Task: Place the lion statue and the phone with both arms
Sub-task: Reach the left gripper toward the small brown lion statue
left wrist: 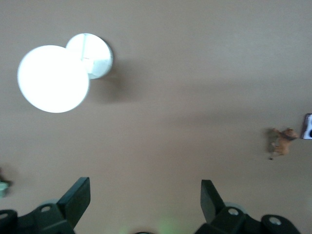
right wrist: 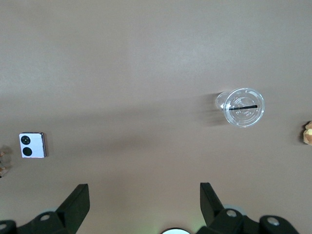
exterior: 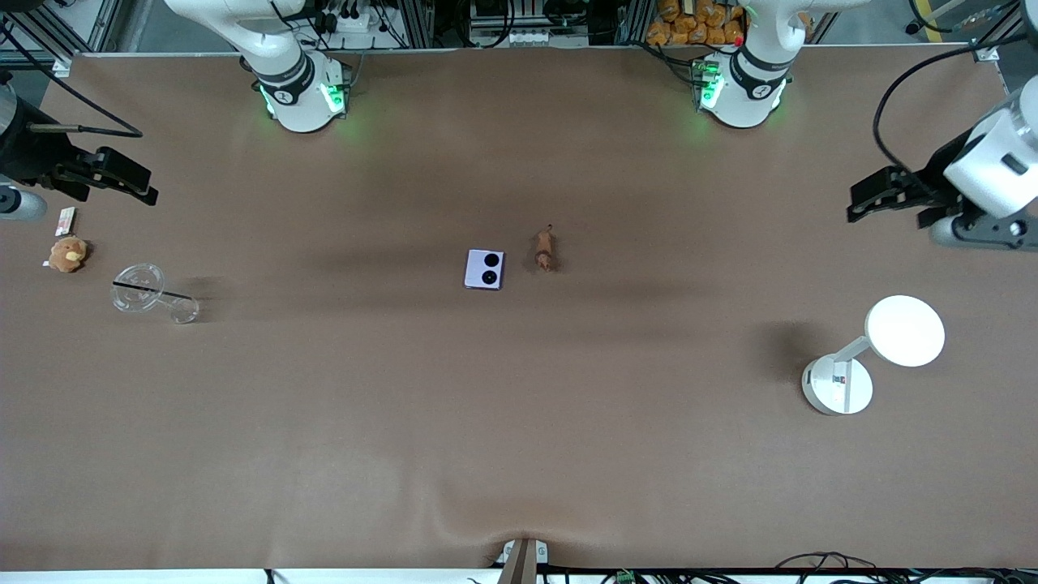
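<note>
Phone [exterior: 484,268] lies flat near the middle of the brown worktop [exterior: 519,422], face down, both black camera circles showing. Lion statue [exterior: 545,251] lies on its side just beside it, toward the left arm's end, apart from the phone and slightly farther from the front camera.

Left hand [exterior: 884,195] hangs in the air over the left arm's end of the worktop, empty, fingers [left wrist: 78,197] spread wide with bare worktop between them. The left wrist view shows the lion statue [left wrist: 282,141] and an edge of the phone [left wrist: 307,126] just beside it.

Right hand [exterior: 122,178] hangs over the right arm's end, also empty, fingers [right wrist: 77,201] wide apart. The phone [right wrist: 32,145] shows in its wrist view, well apart from the hand.

White desk lamp [exterior: 880,350] stands at the left arm's end, nearer the front camera than the left hand. At the right arm's end: clear plastic cup [exterior: 150,292] standing upright with a black straw, tan plush toy [exterior: 67,254], and a small white-and-red card [exterior: 66,220] just beside the toy.
</note>
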`<action>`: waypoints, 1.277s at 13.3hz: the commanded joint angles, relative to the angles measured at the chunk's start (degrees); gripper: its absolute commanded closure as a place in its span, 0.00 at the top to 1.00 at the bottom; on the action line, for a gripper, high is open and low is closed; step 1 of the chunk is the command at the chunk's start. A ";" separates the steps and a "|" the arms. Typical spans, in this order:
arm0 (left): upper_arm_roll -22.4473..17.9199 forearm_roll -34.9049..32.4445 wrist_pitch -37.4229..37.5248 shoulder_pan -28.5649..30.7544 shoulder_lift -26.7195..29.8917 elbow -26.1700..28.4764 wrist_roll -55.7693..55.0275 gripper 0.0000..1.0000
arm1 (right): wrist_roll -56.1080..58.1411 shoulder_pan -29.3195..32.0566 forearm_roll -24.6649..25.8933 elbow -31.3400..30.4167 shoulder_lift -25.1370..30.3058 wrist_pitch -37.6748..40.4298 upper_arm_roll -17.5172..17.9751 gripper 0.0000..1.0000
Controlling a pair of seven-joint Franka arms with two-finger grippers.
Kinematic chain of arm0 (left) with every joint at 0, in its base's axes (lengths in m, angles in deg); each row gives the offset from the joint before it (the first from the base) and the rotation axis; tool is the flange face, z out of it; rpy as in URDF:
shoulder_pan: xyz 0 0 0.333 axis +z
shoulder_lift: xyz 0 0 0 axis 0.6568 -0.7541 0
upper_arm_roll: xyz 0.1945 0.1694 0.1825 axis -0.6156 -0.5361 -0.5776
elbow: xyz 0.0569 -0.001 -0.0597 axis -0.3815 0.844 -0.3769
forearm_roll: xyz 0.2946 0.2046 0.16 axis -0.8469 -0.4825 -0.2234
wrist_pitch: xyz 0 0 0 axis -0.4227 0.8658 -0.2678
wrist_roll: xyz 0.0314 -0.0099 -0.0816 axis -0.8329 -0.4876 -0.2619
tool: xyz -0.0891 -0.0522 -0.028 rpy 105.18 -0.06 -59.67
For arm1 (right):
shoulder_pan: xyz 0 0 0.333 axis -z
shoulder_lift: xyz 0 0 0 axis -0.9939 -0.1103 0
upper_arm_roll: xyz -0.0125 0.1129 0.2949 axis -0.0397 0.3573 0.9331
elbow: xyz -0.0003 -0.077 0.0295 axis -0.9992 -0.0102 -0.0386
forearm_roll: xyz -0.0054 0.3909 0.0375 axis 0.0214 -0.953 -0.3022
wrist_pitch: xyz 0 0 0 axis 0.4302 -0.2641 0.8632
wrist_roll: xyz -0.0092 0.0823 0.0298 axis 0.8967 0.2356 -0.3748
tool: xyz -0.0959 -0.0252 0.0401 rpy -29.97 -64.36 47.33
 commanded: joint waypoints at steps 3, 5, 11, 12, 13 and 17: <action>0.46 2.58 -1.14 -5.50 -2.72 -0.63 -5.67 1.00 | 0.77 -0.04 -0.31 1.21 -0.68 0.75 -0.14 1.00; 0.37 2.41 -2.20 -10.59 -4.83 -0.63 -11.29 1.00 | 0.77 0.05 -0.31 1.21 -0.77 0.75 -0.14 1.00; 0.37 1.80 -11.31 -24.14 -10.54 1.82 -24.49 1.00 | 0.68 -0.13 -0.31 1.12 -0.77 0.92 -0.14 1.00; 0.29 1.80 -14.47 -26.68 -11.16 3.48 -27.03 1.00 | 0.68 -0.13 -0.31 1.12 -0.77 0.92 -0.14 1.00; 0.29 1.71 -17.03 -28.88 -11.95 4.98 -29.58 1.00 | 0.68 -0.13 -0.31 1.12 -0.86 0.92 -0.06 1.00; 0.20 0.66 -21.53 -35.74 -17.47 6.66 -34.51 1.00 | 0.68 -0.13 -0.31 1.03 -0.94 2.06 -0.14 1.00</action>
